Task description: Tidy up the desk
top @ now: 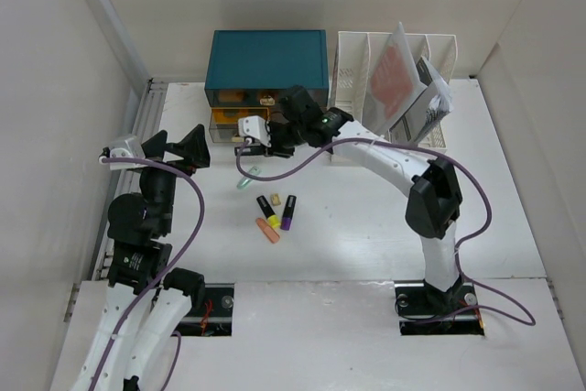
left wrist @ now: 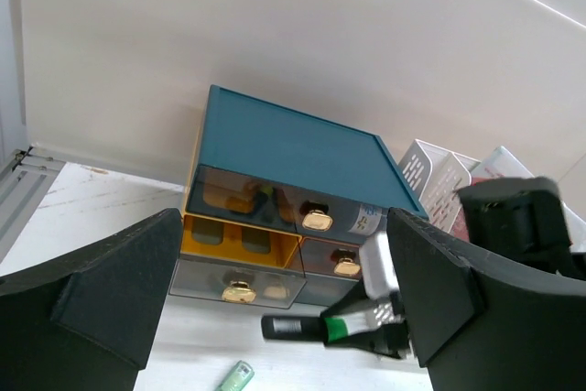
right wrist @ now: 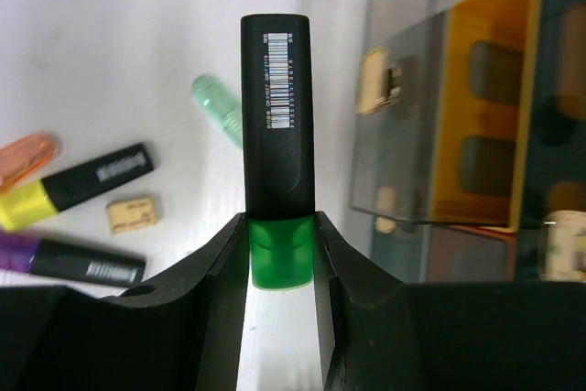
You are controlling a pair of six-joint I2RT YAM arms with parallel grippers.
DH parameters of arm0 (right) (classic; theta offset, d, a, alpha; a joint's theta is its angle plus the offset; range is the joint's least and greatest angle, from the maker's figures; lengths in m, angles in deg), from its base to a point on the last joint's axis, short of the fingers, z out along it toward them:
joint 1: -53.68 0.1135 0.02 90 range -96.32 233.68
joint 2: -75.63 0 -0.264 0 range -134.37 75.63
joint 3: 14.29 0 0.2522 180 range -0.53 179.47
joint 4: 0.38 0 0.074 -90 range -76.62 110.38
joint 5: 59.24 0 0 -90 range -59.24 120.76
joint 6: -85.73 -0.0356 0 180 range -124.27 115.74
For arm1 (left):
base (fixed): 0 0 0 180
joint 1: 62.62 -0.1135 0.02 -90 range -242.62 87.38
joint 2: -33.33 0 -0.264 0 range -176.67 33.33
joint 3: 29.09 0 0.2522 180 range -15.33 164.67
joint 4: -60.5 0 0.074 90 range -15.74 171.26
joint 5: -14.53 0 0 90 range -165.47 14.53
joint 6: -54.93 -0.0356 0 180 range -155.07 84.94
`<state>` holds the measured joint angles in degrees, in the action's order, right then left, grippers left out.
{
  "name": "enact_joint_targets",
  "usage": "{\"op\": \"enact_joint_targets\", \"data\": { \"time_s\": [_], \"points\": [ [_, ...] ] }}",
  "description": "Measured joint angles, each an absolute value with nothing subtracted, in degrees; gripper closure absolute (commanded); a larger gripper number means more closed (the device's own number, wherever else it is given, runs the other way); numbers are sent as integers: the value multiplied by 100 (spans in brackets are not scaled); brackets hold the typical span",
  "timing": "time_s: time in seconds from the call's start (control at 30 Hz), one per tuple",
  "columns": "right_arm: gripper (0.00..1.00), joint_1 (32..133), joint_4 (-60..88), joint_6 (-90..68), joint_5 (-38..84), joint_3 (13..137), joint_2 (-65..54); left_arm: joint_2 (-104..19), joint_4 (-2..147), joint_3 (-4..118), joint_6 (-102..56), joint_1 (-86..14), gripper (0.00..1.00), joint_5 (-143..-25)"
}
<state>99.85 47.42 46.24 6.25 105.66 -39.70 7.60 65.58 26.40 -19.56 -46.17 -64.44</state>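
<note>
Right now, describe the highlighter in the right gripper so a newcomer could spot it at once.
Find the teal drawer unit at the back of the table. Just in front of its drawers, the right gripper clamps a highlighter. It has a black body and a bright green end, and it alone is gripped; the yellow highlighter and purple highlighter lie loose mid-table.
</note>
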Motion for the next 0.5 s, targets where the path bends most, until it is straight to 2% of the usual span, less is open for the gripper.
{"op": "enact_joint_targets", "data": {
  "time_s": [0.5],
  "points": [
    [81,9985,3787,3891,1824,11641,-4326,740,6558,2640,-1958,-4617,7,-6405]
  ]
}}
